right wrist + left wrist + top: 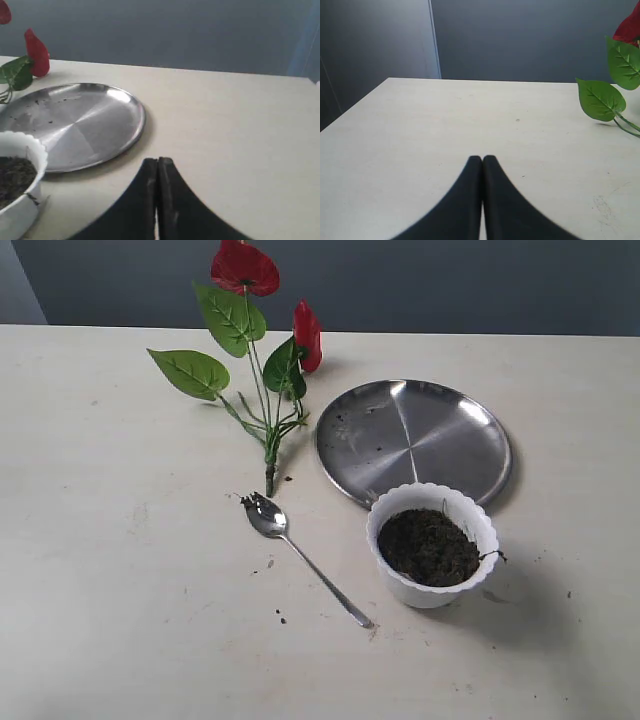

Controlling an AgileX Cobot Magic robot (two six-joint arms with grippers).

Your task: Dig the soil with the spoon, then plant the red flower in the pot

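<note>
Dark, crumbly soil (428, 546) with fine fibres fills the pot (432, 590), a small white plastic pot with a scalloped rim that stands on the pale matte table (120, 620), its far rim overlapping the near edge of the steel plate (440, 430). The plate is round, flat and brushed, speckled with a few dark crumbs. Just left of the pot lies the spoon (300, 552), thin and shiny, its soil-smeared bowl pointing toward the base of the red flower (262, 370). The flower lies on the table, with glossy red heart-shaped blooms, veined green leaves and thin stems, beside the plate's left edge. Bare table spreads wide to the left and along the near edge. The left gripper (482, 159) and the right gripper (158, 161) each hold their black curved jaws pressed together, gripping nothing, above open table.
</note>
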